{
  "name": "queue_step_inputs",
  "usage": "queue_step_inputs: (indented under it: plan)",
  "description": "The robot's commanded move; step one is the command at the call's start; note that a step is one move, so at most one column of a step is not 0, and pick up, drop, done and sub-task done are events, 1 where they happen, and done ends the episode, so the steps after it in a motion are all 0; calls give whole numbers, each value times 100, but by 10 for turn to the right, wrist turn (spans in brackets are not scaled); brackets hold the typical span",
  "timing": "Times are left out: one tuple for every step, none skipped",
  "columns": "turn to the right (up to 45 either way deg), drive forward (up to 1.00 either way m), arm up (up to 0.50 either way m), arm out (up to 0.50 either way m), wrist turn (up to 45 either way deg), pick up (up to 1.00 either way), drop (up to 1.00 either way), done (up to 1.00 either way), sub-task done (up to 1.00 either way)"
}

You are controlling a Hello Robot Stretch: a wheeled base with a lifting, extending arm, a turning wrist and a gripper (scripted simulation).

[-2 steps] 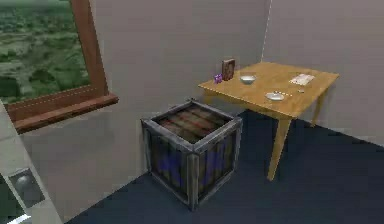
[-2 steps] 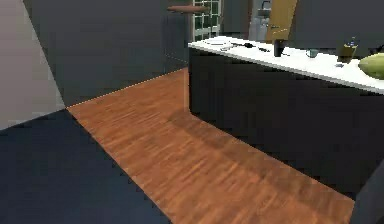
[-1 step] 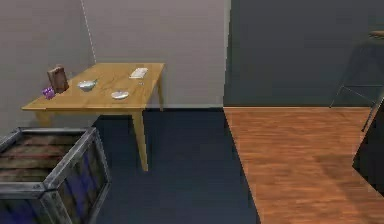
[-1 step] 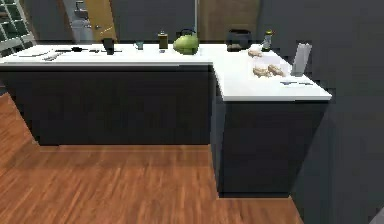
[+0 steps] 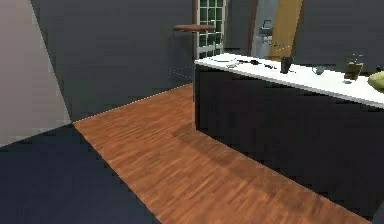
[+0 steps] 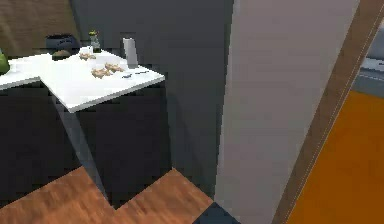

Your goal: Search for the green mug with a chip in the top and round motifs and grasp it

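A home kitchen: a white-topped counter (image 5: 300, 80) on dark cabinets (image 5: 290, 125) carries tableware, above wood plank flooring (image 5: 190, 160).

Forward view looked down across floor (image 5: 200, 170) to the counter (image 5: 280, 125) (white-topped); arm side view faced its corner closely.

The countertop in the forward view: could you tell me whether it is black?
No, the countertop is white, above dark cabinet fronts.

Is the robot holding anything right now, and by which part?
Cannot be told from these pictures. Small things stand on the white countertop, among them a pale upright cylinder.
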Motion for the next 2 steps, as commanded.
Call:
queue_step_inputs:
  plan:
    - [150, 0, 0, 0, 0, 0, 0, 0, 0]
    - [0, 85, 0, 0, 0, 0, 0, 0, 0]
